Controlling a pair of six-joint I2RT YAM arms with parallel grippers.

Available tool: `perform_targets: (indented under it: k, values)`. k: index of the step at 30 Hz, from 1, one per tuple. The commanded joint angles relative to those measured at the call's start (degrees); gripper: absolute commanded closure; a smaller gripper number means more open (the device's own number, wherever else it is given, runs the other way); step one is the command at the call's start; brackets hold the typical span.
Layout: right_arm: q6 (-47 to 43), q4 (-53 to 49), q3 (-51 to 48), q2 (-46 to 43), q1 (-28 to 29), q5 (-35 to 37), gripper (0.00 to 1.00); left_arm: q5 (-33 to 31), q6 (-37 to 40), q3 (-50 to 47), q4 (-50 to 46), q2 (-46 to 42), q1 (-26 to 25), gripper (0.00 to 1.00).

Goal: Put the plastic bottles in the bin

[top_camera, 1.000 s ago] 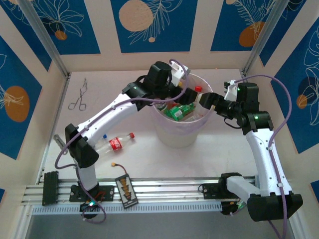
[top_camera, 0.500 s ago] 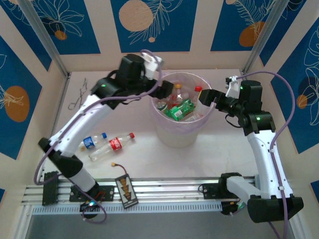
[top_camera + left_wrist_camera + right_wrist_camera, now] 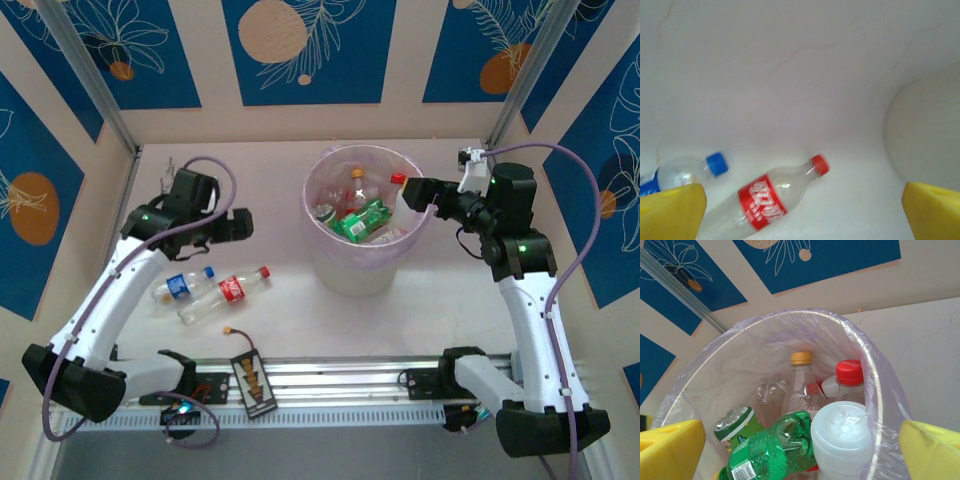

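clearing of the desk (image 3: 300,330) is judged to be well advanced but not finished. most of the bottles are gathered in the bin (image 3: 335,268), where a green bottle (image 3: 362,222) is seen lying across the heap, with red, orange and white caps beside it in the right wrist view. two are left outside: a red-labelled bottle (image 3: 228,291) and a blue-labelled bottle (image 3: 183,284), both laid on their sides, just beside each other on the left part of the desk, apart from the bin. the left pincer (image 3: 238,224) is held above the desk, beyond those two bottles and to the left of the bin; its jaws are spread wide and nothing is grasped. in the left wrist view both bottles are seen between its yellow pads (image 3: 670,212). the right pincer (image 3: 412,192) is held at the right rim of the bin, likewise released and empty. the step in hand is judged to be the fetching of the next bottle by the left arm. for that, the left pincer would need to be lowered, lined up across the body of the red-labelled bottle, and clenched on it before a lift to the bin is made. the forceps (image 3: 158,195) at the far left are to be left alone.
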Motion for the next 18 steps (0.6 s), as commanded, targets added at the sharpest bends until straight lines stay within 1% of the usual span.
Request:
perform_targets:
  k: [1, 3, 6, 8, 9, 11, 13, 14, 18]
  values:
    - [-1.8, 0.4, 0.4, -1.1, -0.4, -0.3, 0.01, -4.0, -9.1, -5.2, -3.4, -3.5, 0.4, 0.00]
    - [-2.0, 0.4, 0.5, -1.3, -0.7, -0.6, 0.01, -3.8, -13.7, -9.1, -3.0, -4.7, 0.4, 0.00]
    - [-2.0, 0.5, 0.2, -1.2, -1.4, -1.1, 0.01, -2.6, -23.7, -15.3, -0.4, -7.1, -0.3, 0.00]
    - [-1.7, 0.5, -0.1, -0.9, -1.8, -2.1, 0.01, -2.0, -33.3, -20.2, 3.2, -9.1, -2.1, 0.00]
    - [-1.6, 0.3, -0.1, -0.7, -2.0, -2.4, 0.01, -2.4, -36.8, -21.8, 4.8, -9.9, -3.0, 0.00]
    - [-1.7, 0.2, -0.2, -0.6, -2.1, -2.8, 0.01, -5.2, -44.1, -24.3, 7.4, -11.7, -5.0, 0.00]
    - [-2.0, -0.3, 0.0, -0.4, -2.2, -2.8, 0.01, -7.8, -51.7, -25.3, 7.2, -12.3, -6.4, 0.00]
    - [-2.0, -0.6, 0.3, -0.3, -2.4, -2.8, 0.01, -8.4, -55.6, -25.7, 6.8, -12.1, -6.9, 0.00]
    - [-2.1, -1.1, 0.2, 0.0, -2.8, -3.3, 0.01, -10.4, -67.0, -28.4, 8.4, -11.5, -9.1, 0.00]
